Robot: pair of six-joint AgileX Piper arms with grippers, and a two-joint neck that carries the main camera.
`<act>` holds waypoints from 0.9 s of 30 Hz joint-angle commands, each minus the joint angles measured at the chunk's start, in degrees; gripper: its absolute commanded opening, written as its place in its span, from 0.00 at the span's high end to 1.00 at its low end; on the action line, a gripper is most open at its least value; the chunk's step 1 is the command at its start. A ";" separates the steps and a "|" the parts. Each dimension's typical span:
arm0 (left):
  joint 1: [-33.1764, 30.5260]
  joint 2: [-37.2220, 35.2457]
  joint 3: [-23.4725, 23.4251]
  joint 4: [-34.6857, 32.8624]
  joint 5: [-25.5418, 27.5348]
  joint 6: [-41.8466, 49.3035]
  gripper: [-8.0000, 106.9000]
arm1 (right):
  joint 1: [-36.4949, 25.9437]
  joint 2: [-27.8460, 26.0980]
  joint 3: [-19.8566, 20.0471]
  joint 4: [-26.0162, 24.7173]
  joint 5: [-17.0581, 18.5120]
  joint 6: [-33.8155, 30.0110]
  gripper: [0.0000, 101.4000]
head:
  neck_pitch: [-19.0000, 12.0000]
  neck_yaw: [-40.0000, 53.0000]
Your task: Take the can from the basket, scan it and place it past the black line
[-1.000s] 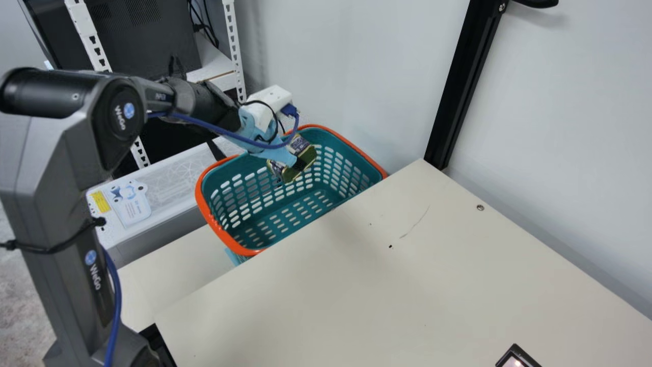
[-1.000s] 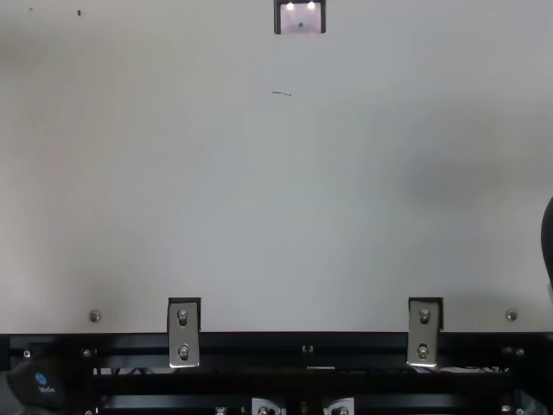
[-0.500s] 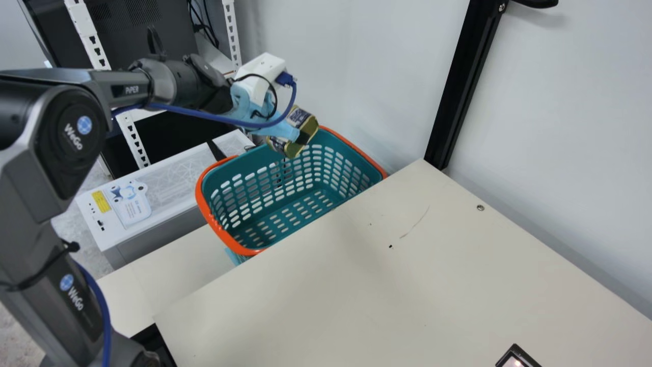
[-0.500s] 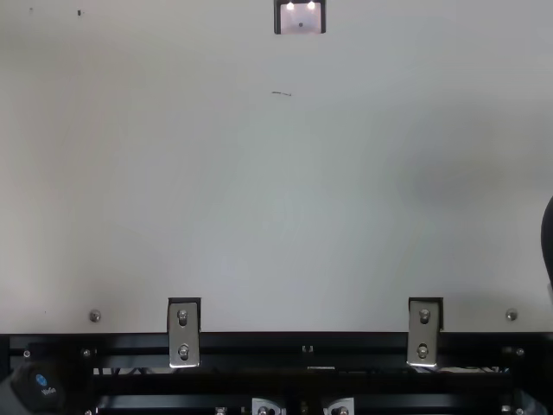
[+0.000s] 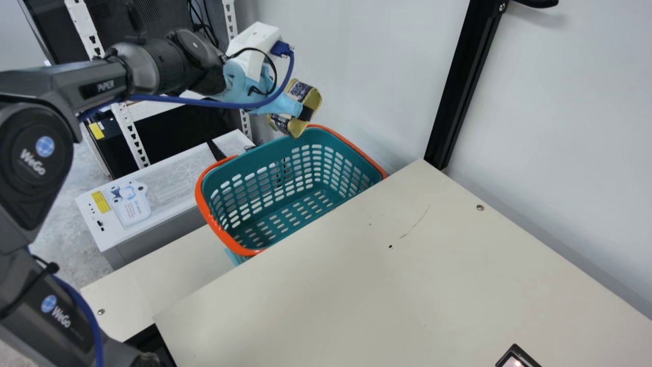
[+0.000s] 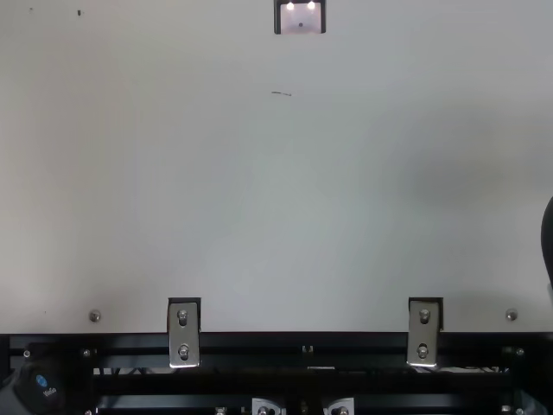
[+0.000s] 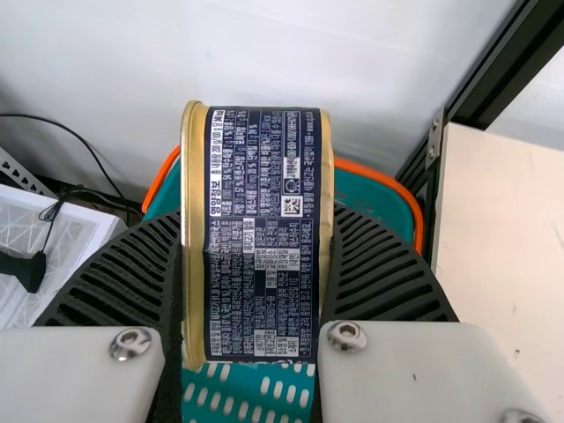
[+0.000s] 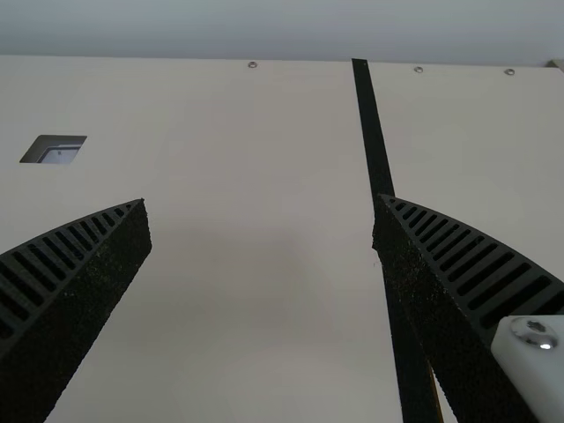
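crossing the cream table [image 8: 256,185] — a black line [image 8: 374,132] — pale wall [image 8: 264,28] beyond.

there's one can [image 7: 263,233], one basket [image 5: 270,154], one black line [image 8: 375,145].

In the main view, from the middle of the table [image 5: 356,280], the basket [image 5: 217,230] sits beside it at ten o'clock, post [image 5: 458,86] at one, inset scanner [image 5: 513,363] at four.

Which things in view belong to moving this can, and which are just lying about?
Job:
- can, held by the left tool
- orange-rimmed basket
- recessed square, likely the scanner
- black line

Not job:
- white box
- perforated rack post
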 commanded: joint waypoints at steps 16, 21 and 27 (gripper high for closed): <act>-2.41 -6.49 0.40 1.77 -0.40 -9.95 0.84 | 0.00 0.00 0.00 0.00 0.00 0.00 0.00 | -2.13 2.42; -3.57 -8.89 0.90 2.62 -0.76 -14.16 0.84 | 0.00 0.00 0.00 0.00 0.00 0.00 0.00 | -2.13 2.42; -4.75 -11.66 1.56 3.71 -1.02 -19.07 0.84 | 0.00 0.00 0.00 0.00 0.00 0.00 0.00 | -2.13 2.42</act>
